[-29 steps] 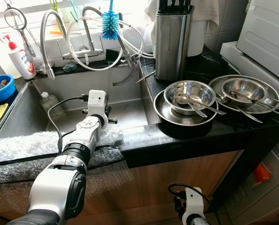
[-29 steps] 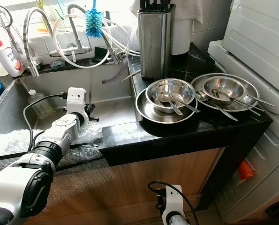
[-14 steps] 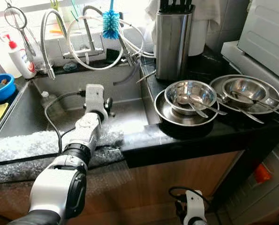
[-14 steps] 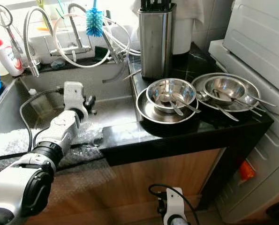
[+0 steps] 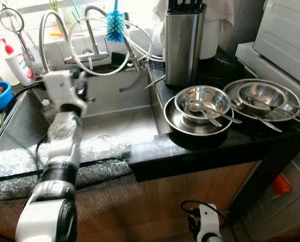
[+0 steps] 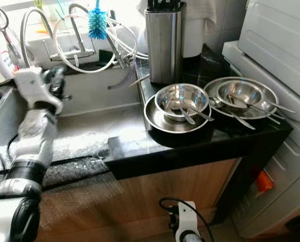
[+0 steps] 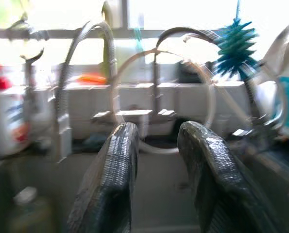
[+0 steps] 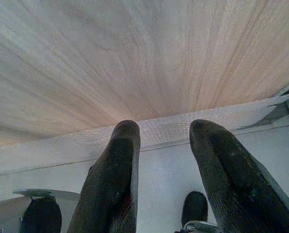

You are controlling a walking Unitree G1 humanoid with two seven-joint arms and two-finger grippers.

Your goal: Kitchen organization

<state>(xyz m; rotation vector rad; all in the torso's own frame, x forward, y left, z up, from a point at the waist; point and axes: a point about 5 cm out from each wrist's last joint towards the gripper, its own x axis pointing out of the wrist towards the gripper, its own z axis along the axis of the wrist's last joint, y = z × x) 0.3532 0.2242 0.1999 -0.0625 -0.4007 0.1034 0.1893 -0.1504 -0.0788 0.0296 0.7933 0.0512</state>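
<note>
Left eye view: my left arm blurred over the sink [image 5: 124, 121]; steel bowls [image 5: 202, 101] on the black counter [image 5: 190, 146], right of it. Left wrist view: my left gripper [image 7: 156, 160] open, empty, facing the taps [image 7: 134, 114]. Right wrist view: my right gripper [image 8: 163, 160] open, empty, at the wooden cabinet front [image 8: 134, 58].

bowls [image 5: 202, 101]: 2 | plates [image 5: 192, 124]: 2 | knife block [image 5: 182, 44]: 1 | bottle brush [image 5: 115, 22]: 1
</note>
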